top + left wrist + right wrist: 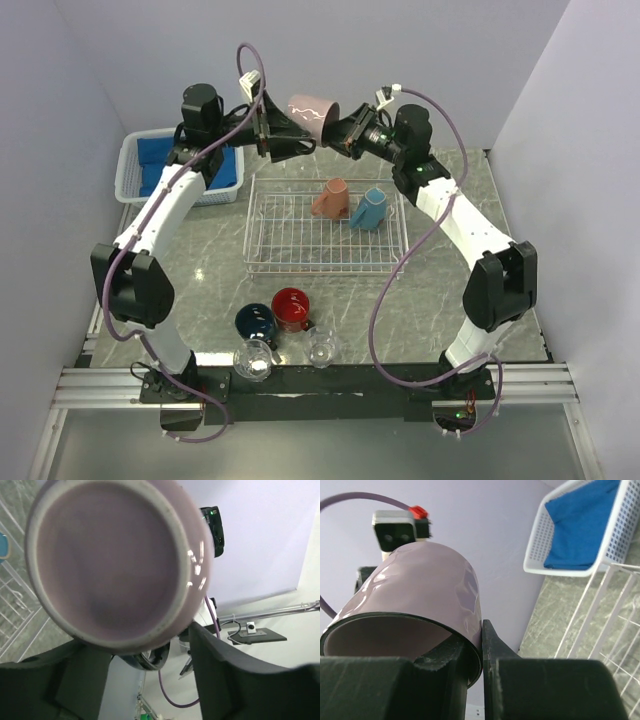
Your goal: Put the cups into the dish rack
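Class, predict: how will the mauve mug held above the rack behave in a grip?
The mauve mug shows sharp glossy highlights, so it is probably slippery. The right gripper pinches only its rim wall, so it may pivot. It looks like rigid ceramic, likely breakable if dropped.

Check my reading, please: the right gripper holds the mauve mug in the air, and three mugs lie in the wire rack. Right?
Not quite. The top external view shows only two mugs in the dish rack: the salmon-orange mug and the light-blue mug. The right gripper does hold the mauve mug in the air.
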Controlling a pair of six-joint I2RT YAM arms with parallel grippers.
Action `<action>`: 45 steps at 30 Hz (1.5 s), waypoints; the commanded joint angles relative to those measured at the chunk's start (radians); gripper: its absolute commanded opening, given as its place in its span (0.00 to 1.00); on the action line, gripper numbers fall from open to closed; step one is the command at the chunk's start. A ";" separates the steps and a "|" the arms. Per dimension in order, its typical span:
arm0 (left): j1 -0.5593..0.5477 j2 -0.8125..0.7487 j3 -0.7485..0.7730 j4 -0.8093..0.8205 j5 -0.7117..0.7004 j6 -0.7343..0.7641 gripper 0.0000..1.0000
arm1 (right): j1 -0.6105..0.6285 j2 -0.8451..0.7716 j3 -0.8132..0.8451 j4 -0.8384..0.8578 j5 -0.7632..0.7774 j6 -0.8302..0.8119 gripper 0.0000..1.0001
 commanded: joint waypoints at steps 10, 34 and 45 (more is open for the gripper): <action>-0.079 0.015 0.041 0.258 -0.012 -0.197 0.38 | 0.065 0.045 0.093 0.054 -0.077 -0.004 0.00; 0.147 -0.050 0.091 -0.594 -0.132 0.731 0.01 | -0.051 -0.228 -0.135 -0.428 -0.077 -0.279 0.44; -0.048 -0.027 -0.057 -0.731 -0.768 1.247 0.01 | -0.208 -0.531 -0.247 -0.537 -0.069 -0.294 0.45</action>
